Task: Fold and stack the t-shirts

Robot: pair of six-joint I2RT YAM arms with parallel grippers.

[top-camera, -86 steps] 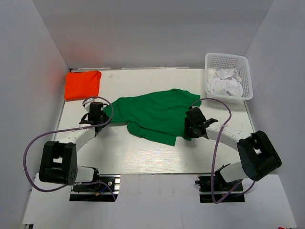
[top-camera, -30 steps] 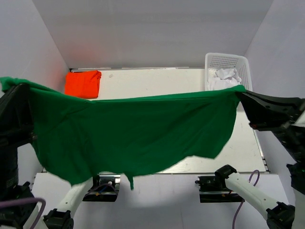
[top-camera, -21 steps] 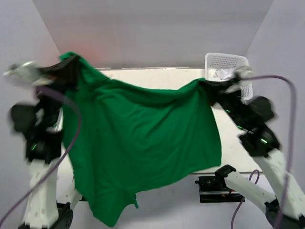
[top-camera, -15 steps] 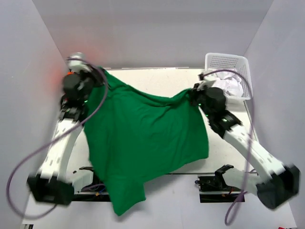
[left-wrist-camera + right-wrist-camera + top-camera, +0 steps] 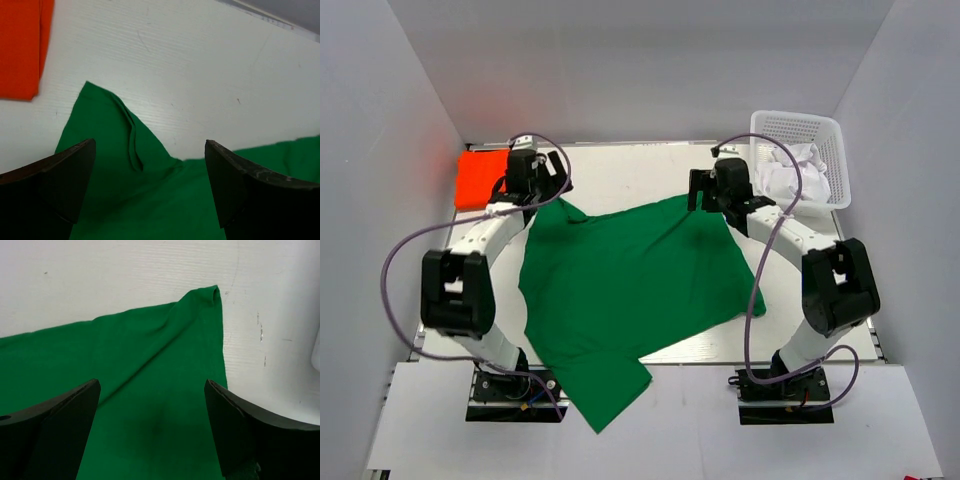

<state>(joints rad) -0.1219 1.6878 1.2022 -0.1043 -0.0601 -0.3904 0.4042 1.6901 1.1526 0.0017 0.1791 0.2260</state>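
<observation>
Green t-shirt (image 5: 620, 290): spread out on tabletop (image 5: 630, 168) (near hem overhangs the edge). Left pincer (image 5: 150, 152), right pincer (image 5: 152, 390): both spread, over its far corners.

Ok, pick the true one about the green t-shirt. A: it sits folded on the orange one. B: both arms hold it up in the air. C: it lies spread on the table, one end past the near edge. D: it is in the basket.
C: the green t-shirt lies spread on the table, and the left fingers and right fingers stand apart, holding nothing.
</observation>
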